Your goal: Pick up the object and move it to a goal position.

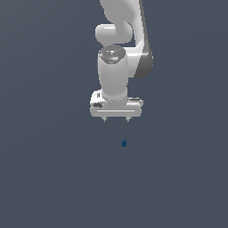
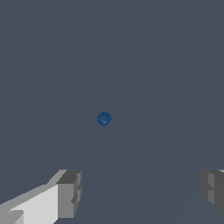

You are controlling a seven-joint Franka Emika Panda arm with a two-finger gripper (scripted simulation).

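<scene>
The tool (image 1: 116, 119) was held spread wide and empty at frame centre, apparently poised for a descent. The object (image 1: 124, 143) was seen lying just below it, slightly right, untouched on the tabletop (image 1: 44, 178).

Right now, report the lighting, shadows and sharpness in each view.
Exterior view: flat, even light on a plain dark ground, soft shading on the white gripper, no cast shadows, the small blue object only a coarse speck. Wrist view: same flat light, object slightly soft-edged, fingertips crisp.
</scene>
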